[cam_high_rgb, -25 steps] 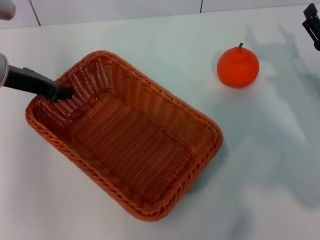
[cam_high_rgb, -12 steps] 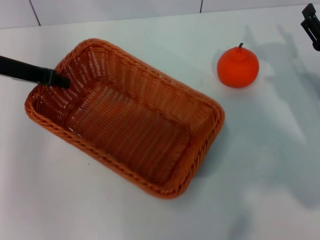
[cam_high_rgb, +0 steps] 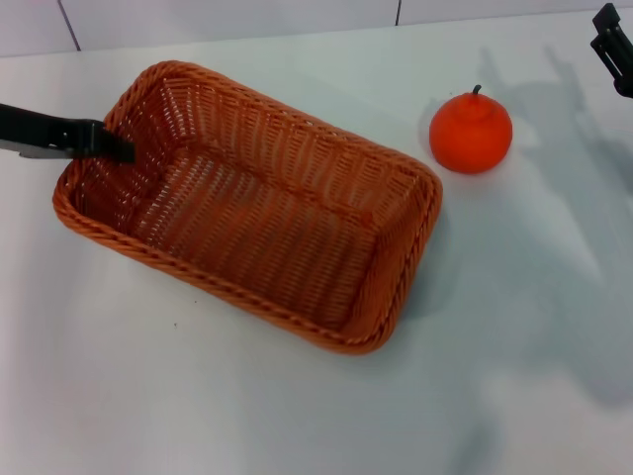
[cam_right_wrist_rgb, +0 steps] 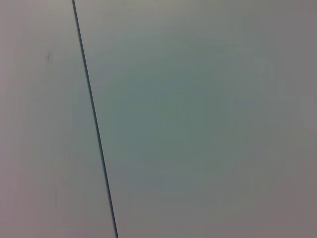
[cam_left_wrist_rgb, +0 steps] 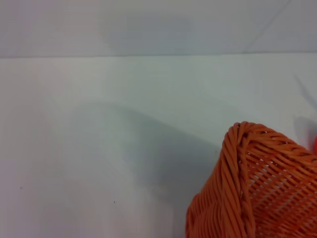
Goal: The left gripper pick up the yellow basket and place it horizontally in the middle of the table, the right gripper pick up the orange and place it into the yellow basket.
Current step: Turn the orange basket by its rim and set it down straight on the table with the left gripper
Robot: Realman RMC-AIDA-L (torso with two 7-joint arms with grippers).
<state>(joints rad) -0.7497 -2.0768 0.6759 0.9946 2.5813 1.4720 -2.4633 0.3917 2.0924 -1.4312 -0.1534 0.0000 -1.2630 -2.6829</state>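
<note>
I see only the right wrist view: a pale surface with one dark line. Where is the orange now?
Observer: The orange sits on the table, outside the yellow basket, beside its far right corner.
Operator: Is the left gripper on the basket?
Observer: Yes, the left gripper is clamped on the rim at the basket's left end.
Operator: And my right gripper?
Observer: The right gripper is at the head view's top right edge, beyond the orange and apart from it.

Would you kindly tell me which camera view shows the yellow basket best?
The head view: the whole yellow basket shows there on the table, the left gripper at its short end. The left wrist view catches only one rim corner; the right wrist view shows none of it.
</note>
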